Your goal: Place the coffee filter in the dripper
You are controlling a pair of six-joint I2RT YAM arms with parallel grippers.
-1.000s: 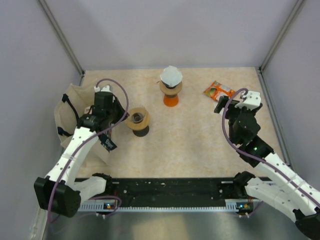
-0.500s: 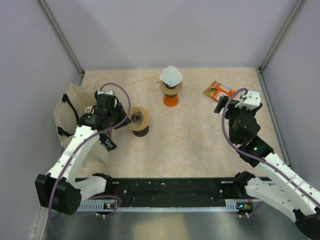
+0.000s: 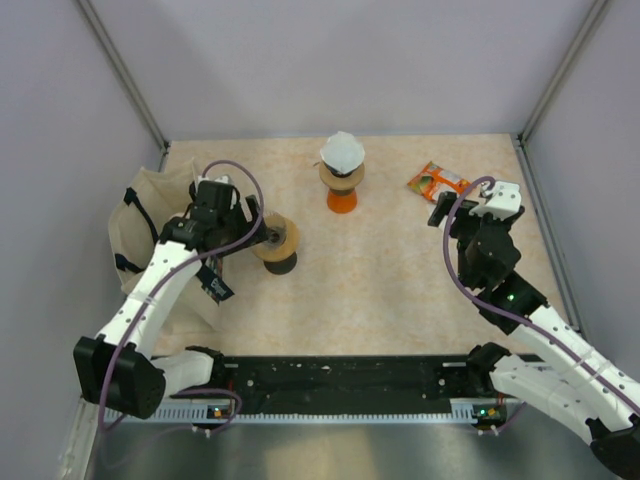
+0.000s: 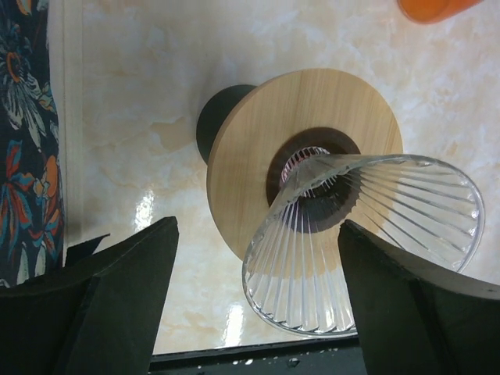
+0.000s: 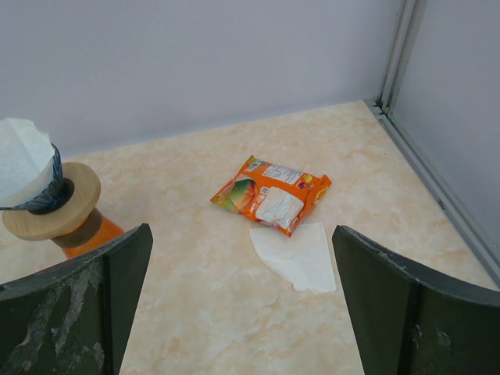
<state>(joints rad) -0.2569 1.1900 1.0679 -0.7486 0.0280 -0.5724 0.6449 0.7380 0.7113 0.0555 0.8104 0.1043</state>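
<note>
Left wrist view is showing the glass dripper (image 4: 375,226), ribbed and clear, sitting in its wooden collar (image 4: 242,180) on a black base (image 4: 215,121). The left gripper (image 4: 258,234) is standing spread wide around the glass cone. Its left finger is keeping clear of the glass, while its right finger is overlapping the rim, and I cannot tell whether it is touching. A flowered tote bag (image 4: 23,141) is lying at the left edge of the table (image 3: 400,290).

From above, the dripper is standing left of centre, just right of the left gripper.

The right gripper (image 5: 242,234) is hovering released, with nothing between its fingers, over the far right part of the table. Below it, the coffee filter (image 5: 295,254) is lying flat on the surface, touching the near edge of an orange snack packet (image 5: 272,195). To the left, a second dripper (image 5: 31,180) is standing on an orange stand, holding a white filter of its own.
</note>
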